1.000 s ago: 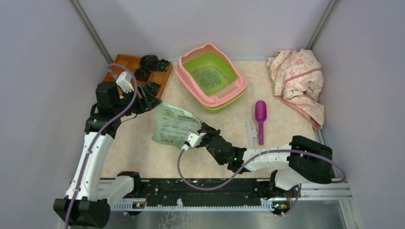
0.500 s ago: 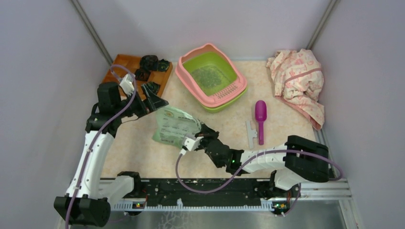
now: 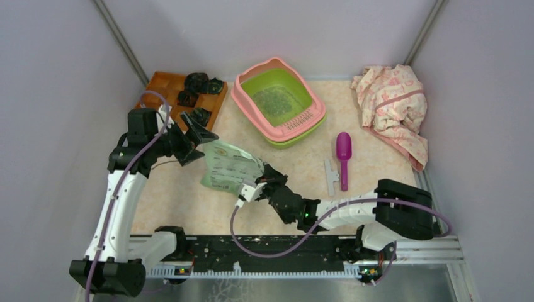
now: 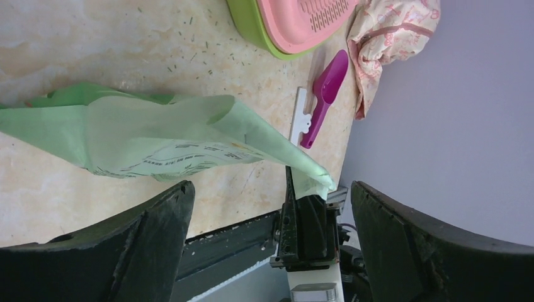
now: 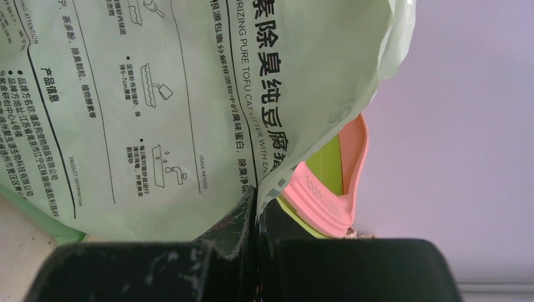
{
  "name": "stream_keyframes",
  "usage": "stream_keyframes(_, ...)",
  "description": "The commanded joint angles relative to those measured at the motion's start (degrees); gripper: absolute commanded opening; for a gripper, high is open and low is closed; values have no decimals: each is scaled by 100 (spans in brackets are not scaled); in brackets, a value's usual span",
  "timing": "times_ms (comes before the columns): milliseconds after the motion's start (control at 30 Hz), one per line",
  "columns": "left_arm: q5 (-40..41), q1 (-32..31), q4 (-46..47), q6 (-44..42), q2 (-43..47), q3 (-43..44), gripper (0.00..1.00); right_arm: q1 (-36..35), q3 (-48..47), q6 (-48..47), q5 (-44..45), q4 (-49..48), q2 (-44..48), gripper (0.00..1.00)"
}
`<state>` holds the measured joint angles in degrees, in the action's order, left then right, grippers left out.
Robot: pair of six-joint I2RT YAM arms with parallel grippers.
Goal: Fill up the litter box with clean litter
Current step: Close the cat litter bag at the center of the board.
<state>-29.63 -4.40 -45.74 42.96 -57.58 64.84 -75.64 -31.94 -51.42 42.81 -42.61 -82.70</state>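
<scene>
Print on the pale green bag (image 5: 189, 94), running sideways in the right wrist view

Large Chinese characters read "除臭纯豆腐", cut off at both ends; beside them, in capitals, "PURE TOFU CAT LITTER WITH", also cut off; small headings read "USAGE METHOD" by a column of pictograms, "PRODUCT INFORMATION" along a ruled line, "ATTENTION" at the corner, and "产品信息"; the finer Chinese lines are too small to read surely; in the other views the bag's print is illegible.

Litter box (image 3: 301, 121), rounded-rect. plastic tray w/ lime basin, pink rim & slotted pink grate at its near-right end, sits upright, turned diagonal, at far centre of top view, w/ litter (image 3: 272, 100), dark grey-green granules, as thin speckled patch on basin floor.
</scene>
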Motion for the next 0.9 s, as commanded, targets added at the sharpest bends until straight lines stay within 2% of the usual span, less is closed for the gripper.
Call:
stream_keyframes(0, 159, -8, -218, 734, -190, 172, 98, -208, -163, -67, 68, -469, -17, 0)
stream_keyframes(267, 309, -17, -233, 1283, -493, 105, 99, -427, -206, -78, 131, -604, -104, 0)
stream_keyframes(433, 77, -17, -15, 1396, -671, -28, 99, -495, -168, -70, 152, -686, -191, 0)
stream_keyframes(467, 72, -17, 34, 1419, -681, -46, 95, -500, -157, -59, 157, -699, -197, 0)
stream_keyframes(500, 33, -23, 173, 1415, -672, -90, 80, -499, -143, -61, 165, -718, -201, 0)
stream_keyframes(533, 8, -25, 295, 1416, -661, -142, 55, -499, -133, -49, 166, -722, -196, 0)
stream_keyframes(567, 30, -25, 345, 1424, -657, -169, 37, -496, -122, -36, 163, -729, -190, 0)
stream_keyframes(600, 63, -25, 347, 1415, -669, -184, 28, -496, -113, -26, 166, -749, -185, 0)
stream_keyframes(767, 28, -25, 333, 1303, -802, -282, 0, -496, -87, 12, 148, -740, -114, 0)
stream_keyframes(867, 162, -28, 264, 1191, -778, -301, 0, -496, -67, 60, 127, -744, -84, 0)
